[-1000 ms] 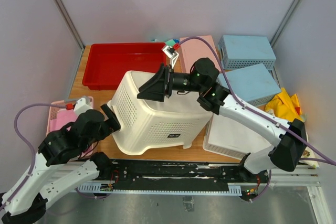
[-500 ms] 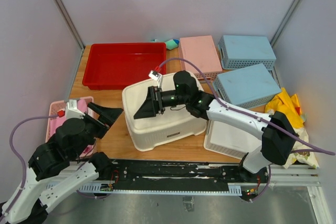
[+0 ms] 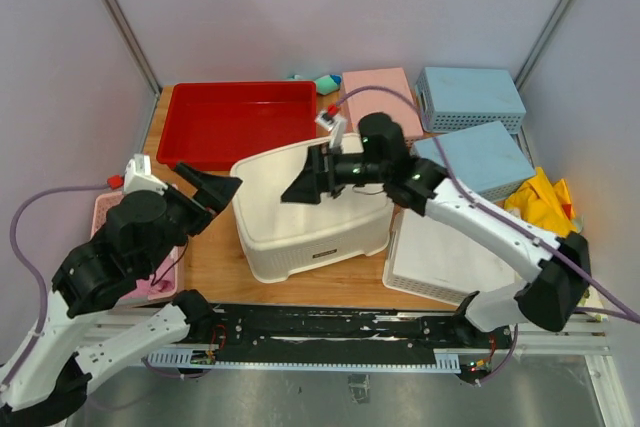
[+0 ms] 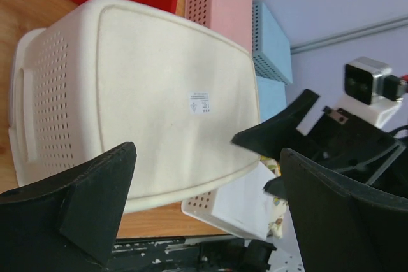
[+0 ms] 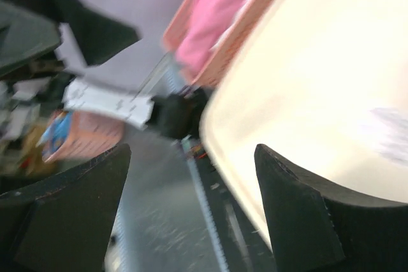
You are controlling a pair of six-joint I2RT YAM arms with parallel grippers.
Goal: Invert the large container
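Top view: pink basket (image 3: 101, 219), 9 o'clock on table, mostly under left arm (image 3: 130, 247); contents can't be made out. White basket (image 3: 430, 259), 4 o'clock of large container (image 3: 310, 222), crossed by right arm (image 3: 480, 222); its far rim hidden. Small teal item (image 3: 325, 83) at 12 o'clock, behind red tray (image 3: 240, 122): too small to ID.

Left wrist view: sticker (image 4: 199, 103) print unreadable. Left gripper (image 4: 207, 151): both fingers cut by bottom edge.

Right wrist view: all but own fingers blurred. Large container runs off at 3 o'clock; sticker just a grey smear; pink shape (image 5: 217, 11) at 12 o'clock not ID-able.
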